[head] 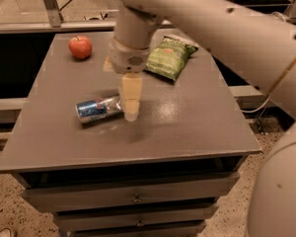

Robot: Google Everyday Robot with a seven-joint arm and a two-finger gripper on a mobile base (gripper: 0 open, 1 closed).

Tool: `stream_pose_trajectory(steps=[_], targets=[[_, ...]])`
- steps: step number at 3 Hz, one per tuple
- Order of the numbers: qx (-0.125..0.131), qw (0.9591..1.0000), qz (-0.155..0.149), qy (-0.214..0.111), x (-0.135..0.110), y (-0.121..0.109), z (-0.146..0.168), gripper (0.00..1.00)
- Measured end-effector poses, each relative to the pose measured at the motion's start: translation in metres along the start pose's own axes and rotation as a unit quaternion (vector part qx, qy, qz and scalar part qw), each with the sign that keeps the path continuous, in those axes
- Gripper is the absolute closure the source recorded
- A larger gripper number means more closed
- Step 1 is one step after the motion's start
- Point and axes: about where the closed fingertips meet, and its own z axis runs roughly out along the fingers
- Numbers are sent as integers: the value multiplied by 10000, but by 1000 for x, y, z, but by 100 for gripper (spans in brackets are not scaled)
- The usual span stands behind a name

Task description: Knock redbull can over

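**Redbull can (98,109) lies flat on the table, gripper at its 3 o'clock end**

Your Redbull can is down on its side on the grey table top (197,127). Taking the middle of the top as the dial's centre, it sits at about 8 o'clock, well in from the front edge. Its long axis runs roughly from 9 to 3 o'clock. The blue end faces 9 o'clock and the silver part faces 3 o'clock. A small red mark shows on the blue part.

Your gripper (131,113) hangs straight down from the wrist, near the middle of the table. Its pale tip overlaps the can's silver end on the 3 o'clock side. You cannot tell from this view whether it touches the can or only hangs just above it. The gripper is spread wide open, though it shows as a single cream slab. Nothing can be seen held in it.

The red apple (80,47) stands upright at about 11 o'clock, near the far left corner and well apart from the can. The green chip bag (171,57) lies flat at about 1 o'clock, just beside the wrist and partly behind it. The arm reaches in from your 2 o'clock side and covers much of the upper right of the view. Drawer fronts (133,197) show below the table top.
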Motion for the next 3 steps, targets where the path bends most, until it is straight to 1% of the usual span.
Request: stream_pose_trajectory(steps=[1, 2, 3], targets=[[380, 9941, 648, -778, 48, 9, -44, 0], [935, 9727, 1302, -1679, 102, 31, -99, 0], [1091, 9619, 1502, -2009, 112, 46, -119, 0]])
